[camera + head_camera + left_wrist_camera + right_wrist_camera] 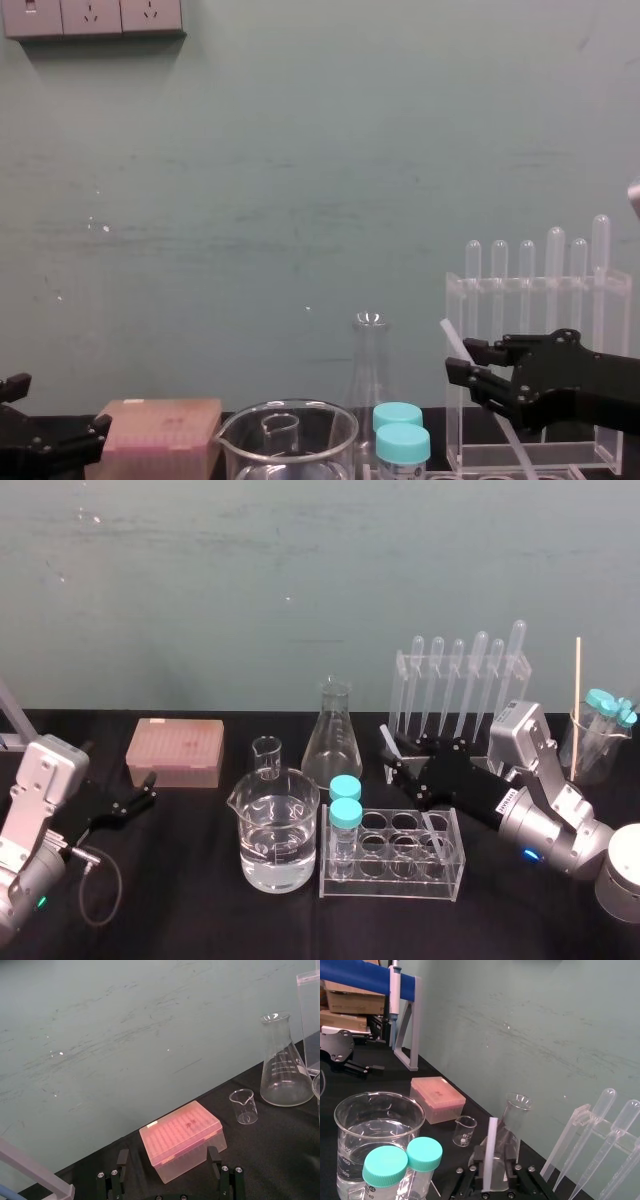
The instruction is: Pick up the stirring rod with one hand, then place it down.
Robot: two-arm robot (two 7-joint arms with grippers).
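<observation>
Chest view: the stirring rod (453, 342) sits tilted in the right tool (490, 378), whose jointed black fingers are still closing around it, just in front of the pipette stand (530, 300).
Rod's lower end: I cannot tell whether it is clear of the worktop (180, 910).
Left tool (138, 796): spread open, empty, low near the pink tip box (175, 752).
Slip risk: the rod looks thin, smooth and round, so a narrow pinch could let it pivot or slide out.
Knock risk: the clear tube rack (392, 855), water beaker (277, 835) and conical flask (333, 738) stand close, and a swinging rod end could strike them.
Roll risk: once set down, a straight round rod may wander, though the dark matte worktop probably checks it.
Materials: hard transparent glass and plastic, teal screw caps.
</observation>
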